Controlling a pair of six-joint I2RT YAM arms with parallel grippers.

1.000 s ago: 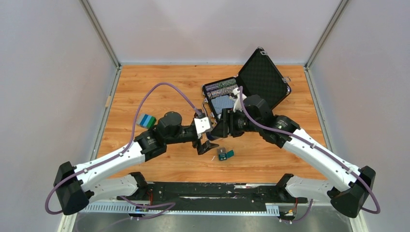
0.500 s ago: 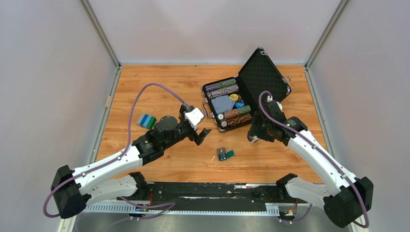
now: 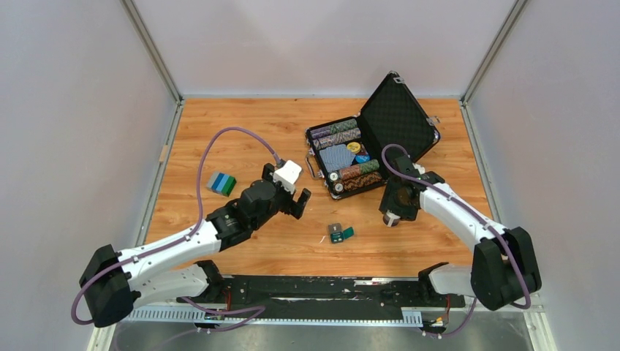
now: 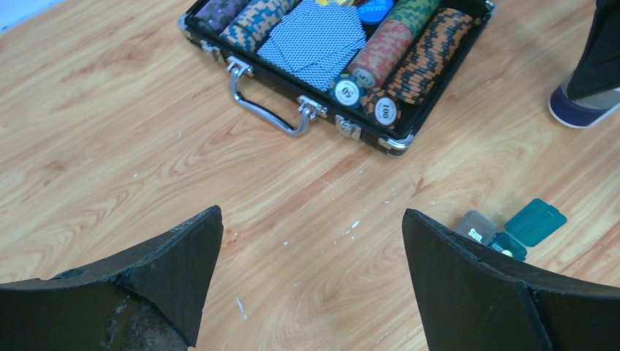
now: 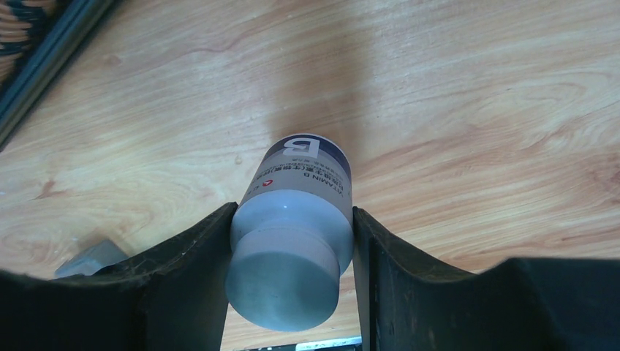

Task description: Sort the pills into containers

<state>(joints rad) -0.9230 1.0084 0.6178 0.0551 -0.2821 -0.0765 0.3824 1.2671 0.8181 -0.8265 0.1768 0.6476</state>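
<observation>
Teal pill box (image 3: 340, 233) lies open on the wooden table (image 3: 241, 131), near the front and roughly midway between your two arms. Its hinged lid is flipped out to the right. In the left wrist view it sits at the right, partly hidden behind a finger.

Your left gripper (image 3: 300, 201) hangs to the left of the box and a little farther back. Its jaws are spread wide with nothing between them, and only bare wood shows in the gap.

Your right gripper (image 3: 392, 213) is to the right of the box, clamped on a white pill bottle (image 5: 292, 234). A finger presses each side of the bottle's body, with the cap toward the wrist camera and the labelled end pointing down at the table. You cannot tell whether the bottle touches the wood.

Behind both grippers a black chip case (image 3: 395, 117) stands open, with rows of chips and a deck of cards inside. A small blue and green block (image 3: 221, 183) sits well apart on the left.
</observation>
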